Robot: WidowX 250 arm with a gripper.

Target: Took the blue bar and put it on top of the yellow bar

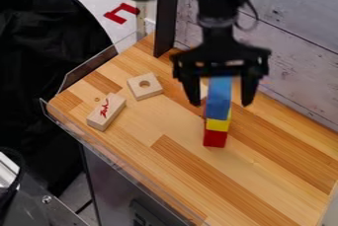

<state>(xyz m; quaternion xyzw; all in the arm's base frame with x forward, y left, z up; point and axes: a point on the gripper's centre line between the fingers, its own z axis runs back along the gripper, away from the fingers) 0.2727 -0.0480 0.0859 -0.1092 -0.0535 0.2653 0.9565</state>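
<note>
The gripper (pixel 221 102) hangs over the right-centre of the wooden table, open, with one finger on each side of the blue bar (pixel 218 99) and a gap on both sides. The blue bar rests on the yellow bar (pixel 216 125), which lies on a red block (pixel 214 138). The gripper's body covers the far end of the blue bar.
A light wooden block with red marks (pixel 105 112) and a square wooden piece with a hole (pixel 145 86) lie left of the stack. A clear guard (pixel 91 67) edges the table at left; a whitewashed plank wall (pixel 290 57) rises behind.
</note>
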